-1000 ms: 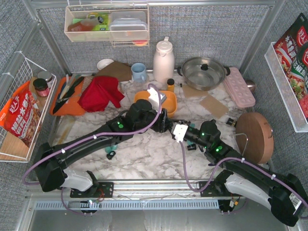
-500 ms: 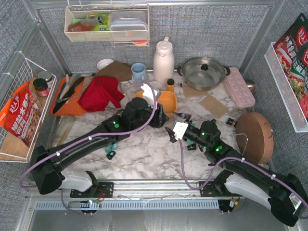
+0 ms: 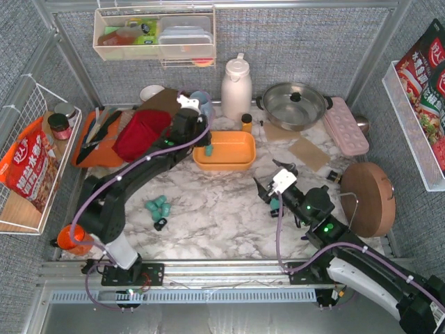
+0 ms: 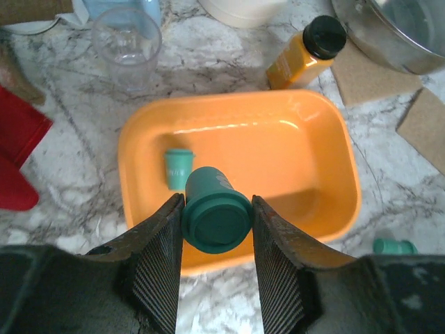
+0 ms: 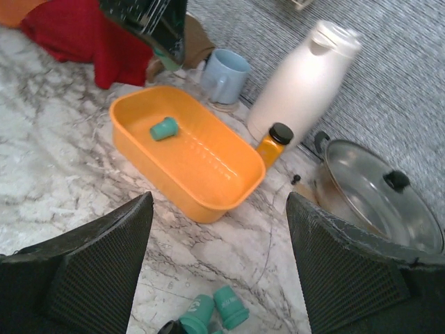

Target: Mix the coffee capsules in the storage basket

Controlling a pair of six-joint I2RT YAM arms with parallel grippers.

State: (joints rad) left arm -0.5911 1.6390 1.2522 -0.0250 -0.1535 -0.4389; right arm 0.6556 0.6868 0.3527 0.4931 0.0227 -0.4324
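The orange storage basket (image 3: 229, 149) stands mid-table. My left gripper (image 3: 206, 145) hovers at its left end, shut on a teal coffee capsule (image 4: 214, 217) held lid-end toward the camera between the ribbed pads. One teal capsule (image 4: 179, 168) lies inside the basket (image 4: 278, 160), also seen from the right wrist as a capsule (image 5: 164, 128) in the basket (image 5: 208, 174). My right gripper (image 3: 270, 178) sits right of the basket, open and empty (image 5: 219, 197). Teal capsules (image 5: 217, 313) lie on the marble below it. More teal capsules (image 3: 157, 207) and a black one (image 3: 160, 224) lie front left.
Behind the basket are a small orange bottle (image 3: 246, 122), a blue mug (image 3: 200, 103), a white thermos (image 3: 236, 85) and a steel pot (image 3: 295, 104). A red cloth (image 3: 142, 133) and an orange board (image 3: 99, 142) lie left; a round wooden board (image 3: 366, 198) stands right.
My left arm swung from in front of the basket to its left end, still holding the capsule. My right gripper opened wide and drew back to the right.
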